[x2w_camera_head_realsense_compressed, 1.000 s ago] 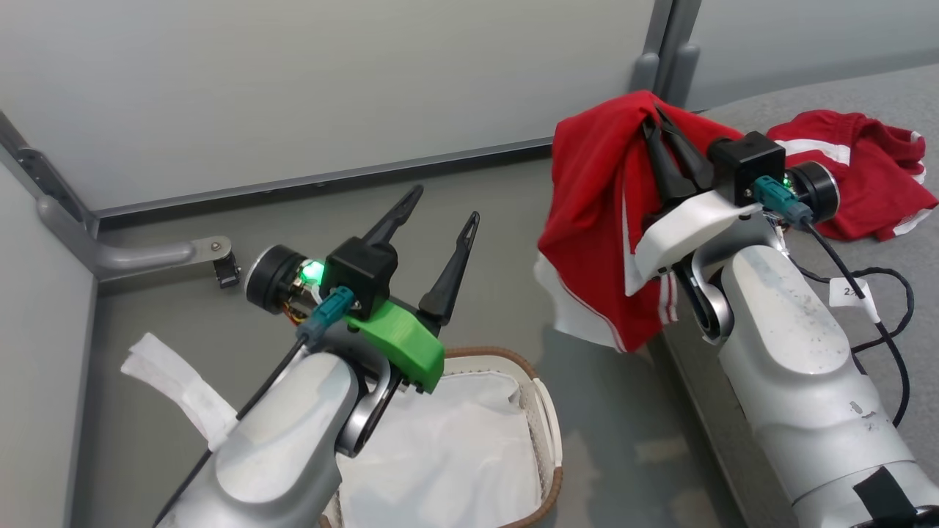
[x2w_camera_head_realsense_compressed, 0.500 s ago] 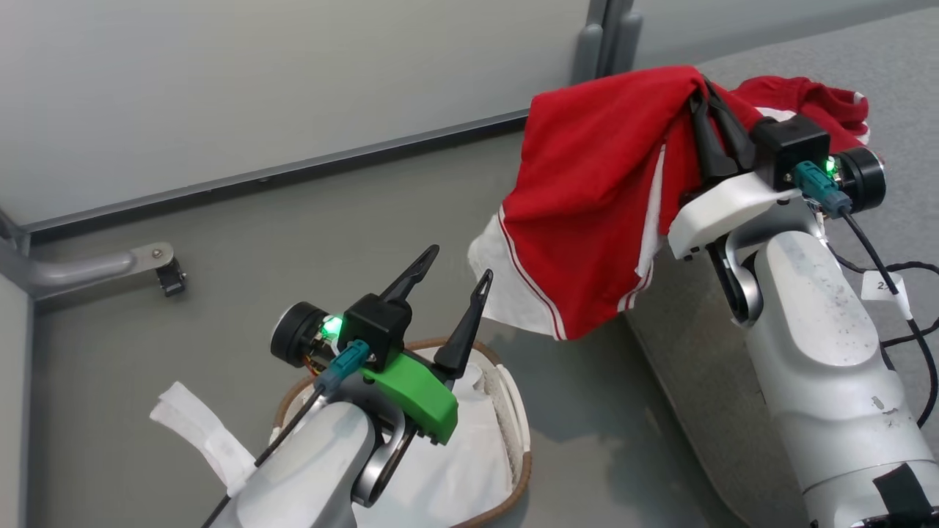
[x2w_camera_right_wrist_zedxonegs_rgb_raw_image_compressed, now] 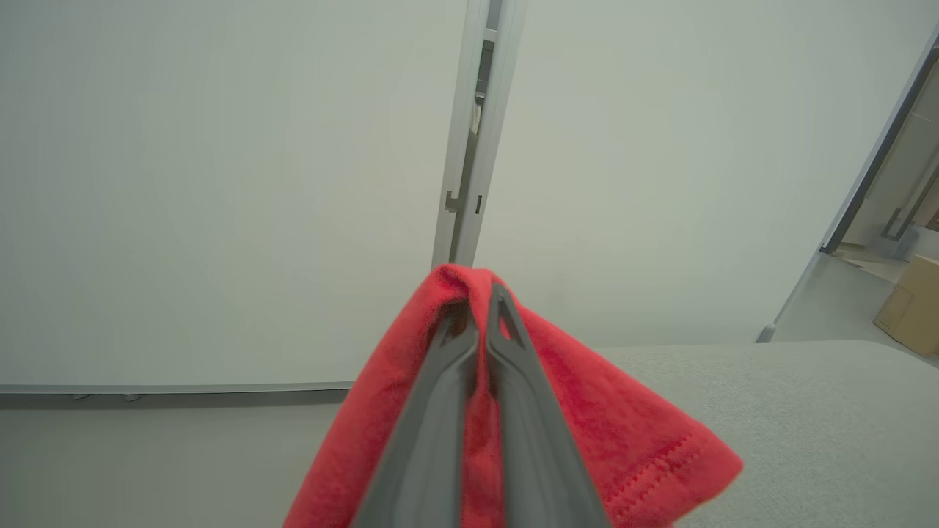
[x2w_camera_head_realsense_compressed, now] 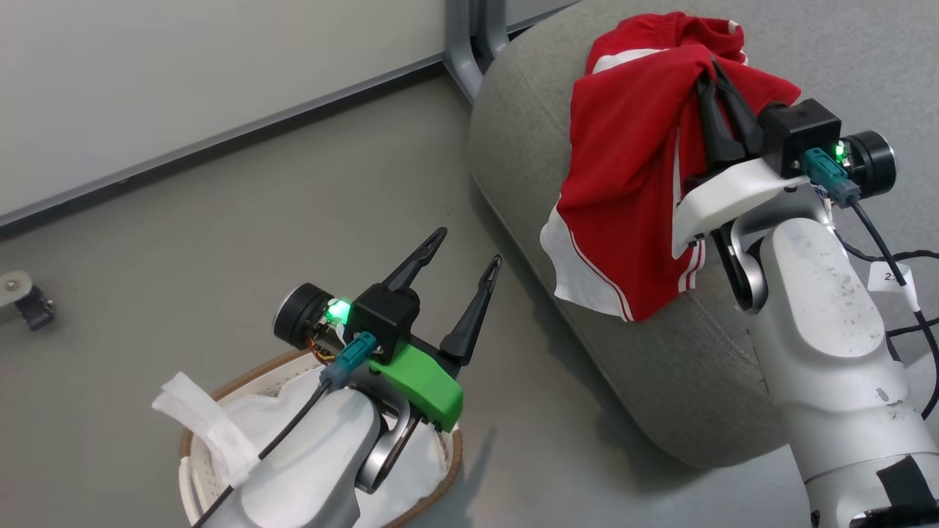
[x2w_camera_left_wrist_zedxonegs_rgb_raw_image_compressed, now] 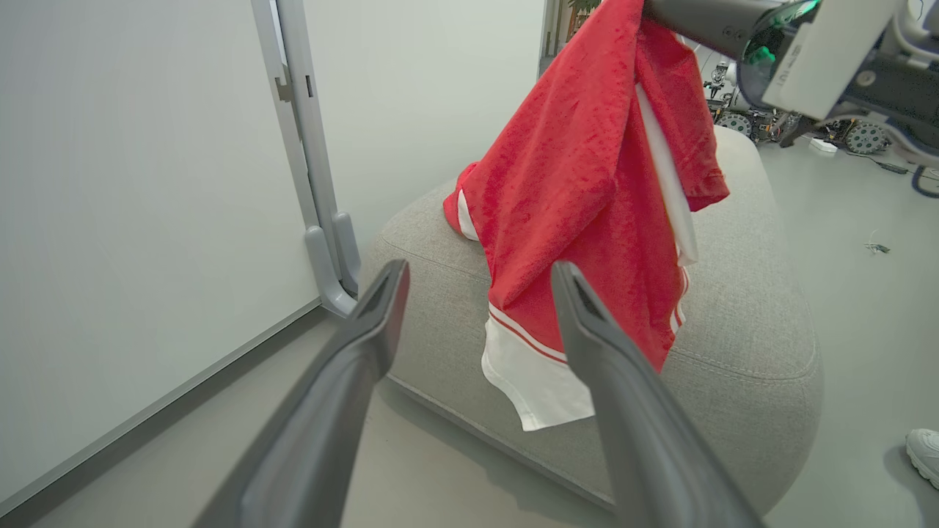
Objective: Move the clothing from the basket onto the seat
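The grey floor (x2w_camera_head_realsense_compressed: 220, 242) and a pale partition panel (x2w_camera_head_realsense_compressed: 183, 73) take up the left of the head view, with a grey metal post (x2w_camera_head_realsense_compressed: 462, 44) standing at the panel's end. Just beside that post sits the seat (x2w_camera_head_realsense_compressed: 660, 381), a broad grey woven pouffe with rounded edges and a stitched seam.

The right forearm (x2w_camera_head_realsense_compressed: 829, 345) rises over the seat's near side. The left forearm (x2w_camera_head_realsense_compressed: 308, 469) lies above the basket (x2w_camera_head_realsense_compressed: 458, 451), which stands on the floor well apart from the seat.

The clothing is in two pieces. One red garment (x2w_camera_head_realsense_compressed: 631, 183) with a white hem panel and thin red-and-white trim hangs from the right gripper (x2w_camera_head_realsense_compressed: 710, 72), draped down over the seat's left edge; whether its hem touches the fabric cannot be told. A second red garment (x2w_camera_head_realsense_compressed: 682, 29) with a white stripe lies on the seat top behind it.

The basket holds its plain white liner (x2w_camera_head_realsense_compressed: 279, 411), and a white strip attached to the left forearm hangs over the brown rim.

The right gripper's fingers are pinched together on a fold of the hanging garment. The left gripper (x2w_camera_head_realsense_compressed: 469, 246) is spread wide with nothing between its fingers, above the floor between basket and seat.

At the left wrist view's lower right, a white shoe (x2w_camera_left_wrist_zedxonegs_rgb_raw_image_compressed: 923, 453) rests on the floor.
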You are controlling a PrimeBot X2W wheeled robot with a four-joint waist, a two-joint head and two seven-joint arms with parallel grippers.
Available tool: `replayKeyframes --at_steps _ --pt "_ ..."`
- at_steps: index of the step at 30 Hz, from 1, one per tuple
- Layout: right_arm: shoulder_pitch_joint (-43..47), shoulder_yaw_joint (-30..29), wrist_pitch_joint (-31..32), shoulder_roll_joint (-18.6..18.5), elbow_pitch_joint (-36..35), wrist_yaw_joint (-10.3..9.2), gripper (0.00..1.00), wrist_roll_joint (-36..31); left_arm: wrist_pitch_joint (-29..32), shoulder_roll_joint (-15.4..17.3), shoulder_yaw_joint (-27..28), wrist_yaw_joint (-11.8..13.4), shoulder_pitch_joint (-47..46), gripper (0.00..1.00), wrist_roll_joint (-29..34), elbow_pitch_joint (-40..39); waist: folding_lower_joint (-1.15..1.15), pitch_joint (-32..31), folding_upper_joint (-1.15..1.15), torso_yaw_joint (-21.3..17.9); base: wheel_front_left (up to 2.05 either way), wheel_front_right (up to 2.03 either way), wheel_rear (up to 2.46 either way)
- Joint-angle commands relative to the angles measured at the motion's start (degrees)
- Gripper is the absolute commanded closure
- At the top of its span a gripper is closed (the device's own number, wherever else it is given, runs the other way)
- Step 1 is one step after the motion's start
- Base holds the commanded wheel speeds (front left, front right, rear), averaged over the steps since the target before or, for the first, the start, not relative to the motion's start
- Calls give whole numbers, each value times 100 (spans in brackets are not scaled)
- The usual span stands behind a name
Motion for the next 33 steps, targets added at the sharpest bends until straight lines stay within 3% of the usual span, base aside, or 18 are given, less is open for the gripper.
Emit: replayKeyframes --at_steps 1,9,15,25,30,33 --pt "-78 -17 -13 -9 -6 -8 100 -46 -12 32 -17 -19 -105 0 22 -15 0 435 0 -445 0 0 0" --pt "-389 -164 3 -47 272 -8 100 -164 30 -46 -144 -48 -253 0 95 -66 0 779 0 -396 0 0 0" --pt "-1043 -227 169 -455 376 -8 100 -120 4 -59 -210 2 -311 0 167 -214 0 1064 0 -90 0 0 0" --pt "-2693 -559 937 -1794 197 -9 100 -282 201 130 -318 101 -476 0 371 -601 0 1847 0 524 0 0 0" --pt "-3351 -1077 1266 -2563 290 -9 100 -648 383 273 -419 134 -599 0 534 -821 0 2306 0 776 0 0 0" --pt "-3495 -1385 1338 -2790 431 -8 100 -890 479 354 -450 148 -671 0 619 -951 0 2528 0 874 0 0 0"
